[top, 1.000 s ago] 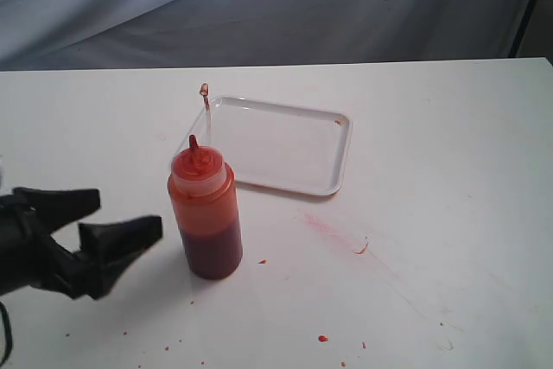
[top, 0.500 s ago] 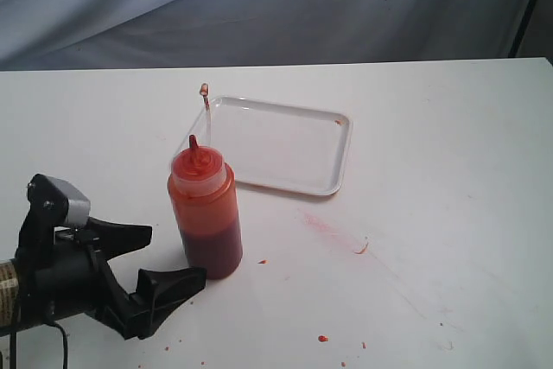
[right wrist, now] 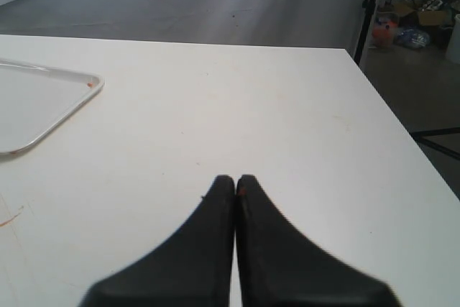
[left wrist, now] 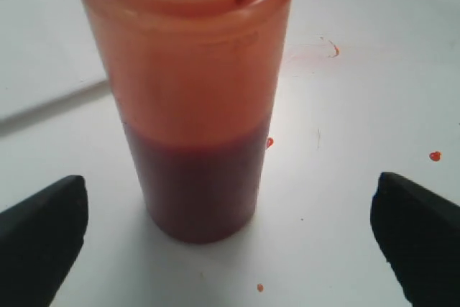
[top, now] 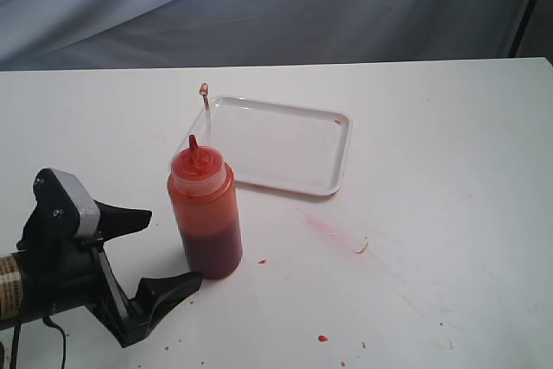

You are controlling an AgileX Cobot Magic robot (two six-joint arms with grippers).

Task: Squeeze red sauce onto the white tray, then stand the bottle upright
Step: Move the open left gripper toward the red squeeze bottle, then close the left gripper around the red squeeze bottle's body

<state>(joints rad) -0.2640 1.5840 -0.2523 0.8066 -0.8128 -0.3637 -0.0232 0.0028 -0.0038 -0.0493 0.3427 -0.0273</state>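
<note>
Half full, the bottle (top: 206, 209) looks soft and squeezable; we aim our wide-open, empty left hand (top: 175, 246) at its middle.

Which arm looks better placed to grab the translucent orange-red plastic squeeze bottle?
Left, probably. The left gripper is open and flanks the upright bottle, fingers either side, not touching. The right gripper is shut over bare table beside the shallow white plastic tray, with no bottle in its view.

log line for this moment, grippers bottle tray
phase: pre-grasp | left gripper: open, facing bottle, no contact | right gripper: shut | bottle: upright | white tray: small red speck on rim
</note>
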